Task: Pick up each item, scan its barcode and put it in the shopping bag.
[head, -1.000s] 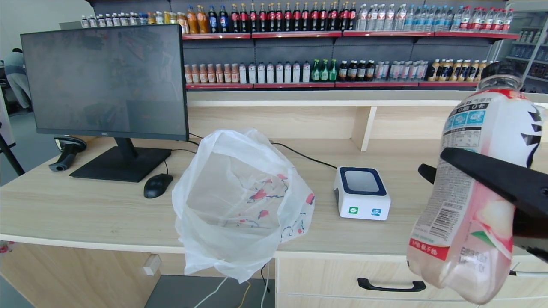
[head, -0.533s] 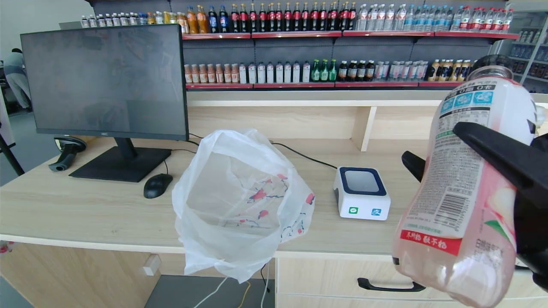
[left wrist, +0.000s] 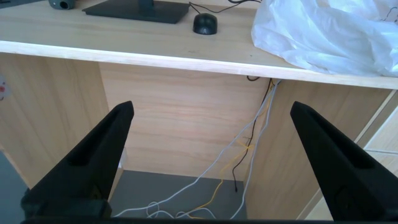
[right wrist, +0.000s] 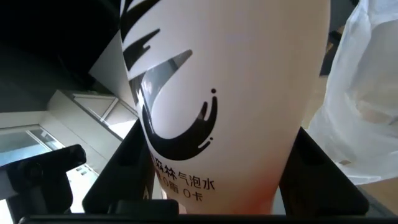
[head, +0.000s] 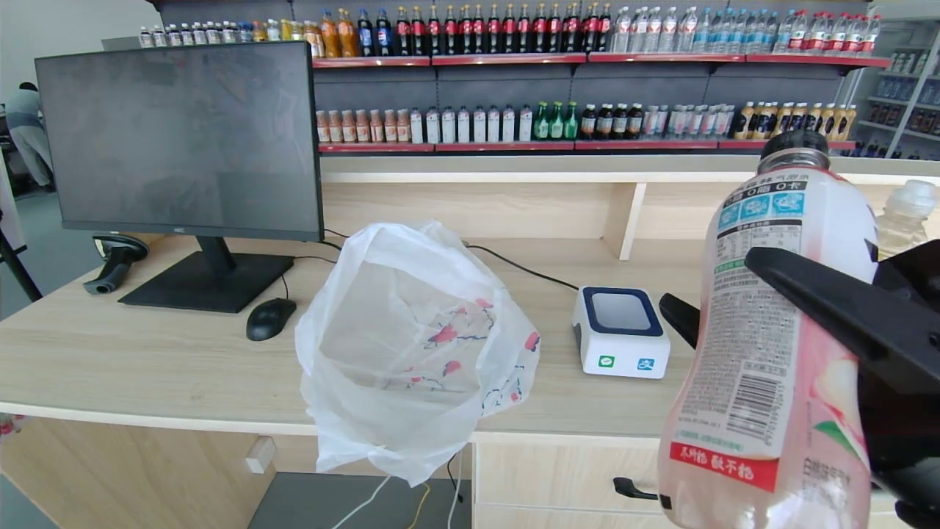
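The long wooden table (head: 147, 367) runs from left to right in front of me. Behind it, far away, are shelves (head: 587, 59) full of drinks.

A big dark monitor (head: 180, 136) stands on the left of the table.

The white bag (head: 415, 345) sits in the middle of the table, at the near edge. Its top is open and its bottom hangs over the edge a little.

I hold the bottle (head: 771, 353) up in the air at the near right, close to my head. It is pink and white with a black cap on top, and it leans a little. Its barcode (head: 753, 408) faces my head. My right pincer (head: 709, 283) is clenched on the bottle, with one finger on each side.

My left pincer (left wrist: 211, 107) is spread wide and holds nothing. It hangs low, in front of the table and below its edge, with wires (left wrist: 242, 162) farther back under the table.

The small white scanner (head: 620, 330) sits on the table to the right of the bag, near it but not touching. The bottle is to its right and nearer to me.

A second bottle (head: 903, 217) with a white cap stands at the far right.

A black mouse (head: 270, 317) lies between the monitor and the bag. A black hand scanner (head: 114, 268) rests at the far left.
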Available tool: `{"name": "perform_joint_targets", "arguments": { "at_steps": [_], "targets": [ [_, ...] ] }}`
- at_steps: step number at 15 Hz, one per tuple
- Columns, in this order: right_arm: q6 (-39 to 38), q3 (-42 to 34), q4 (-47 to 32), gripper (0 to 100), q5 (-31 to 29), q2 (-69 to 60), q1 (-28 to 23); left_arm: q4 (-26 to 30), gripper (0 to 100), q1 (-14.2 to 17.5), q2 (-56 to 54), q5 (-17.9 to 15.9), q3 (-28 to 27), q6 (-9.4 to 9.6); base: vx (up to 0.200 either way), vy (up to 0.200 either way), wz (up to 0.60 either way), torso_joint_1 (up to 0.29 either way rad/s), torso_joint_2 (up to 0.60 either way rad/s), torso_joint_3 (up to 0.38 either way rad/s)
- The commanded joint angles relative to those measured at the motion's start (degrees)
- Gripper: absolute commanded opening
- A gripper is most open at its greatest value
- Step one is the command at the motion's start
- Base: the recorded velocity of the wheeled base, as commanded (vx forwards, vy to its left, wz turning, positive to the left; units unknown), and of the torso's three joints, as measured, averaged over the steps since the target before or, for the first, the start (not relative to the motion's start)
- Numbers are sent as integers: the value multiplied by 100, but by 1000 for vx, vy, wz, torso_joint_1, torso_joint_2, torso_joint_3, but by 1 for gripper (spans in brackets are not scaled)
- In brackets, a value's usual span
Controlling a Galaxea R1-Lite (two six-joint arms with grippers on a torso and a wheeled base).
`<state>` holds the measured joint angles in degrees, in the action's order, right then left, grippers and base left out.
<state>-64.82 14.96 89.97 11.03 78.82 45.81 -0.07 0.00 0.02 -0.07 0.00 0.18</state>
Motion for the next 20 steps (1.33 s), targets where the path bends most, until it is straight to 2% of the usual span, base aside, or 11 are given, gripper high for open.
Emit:
{"name": "perform_joint_targets", "arguments": {
  "at_steps": [1, 5, 20],
  "targets": [
    [-136, 25, 3, 0, 4, -227, 7, -1, 100, 0, -2, -1, 0, -1, 0, 0, 0, 0, 0, 0],
    [-479, 104, 3, 0, 4, -394, -2, -1, 100, 0, -2, -1, 0, -1, 0, 0, 0, 0, 0, 0],
    [-444, 86, 3, 0, 4, -438, -11, -1, 100, 0, -2, -1, 0, -1, 0, 0, 0, 0, 0, 0]
  ]
}}
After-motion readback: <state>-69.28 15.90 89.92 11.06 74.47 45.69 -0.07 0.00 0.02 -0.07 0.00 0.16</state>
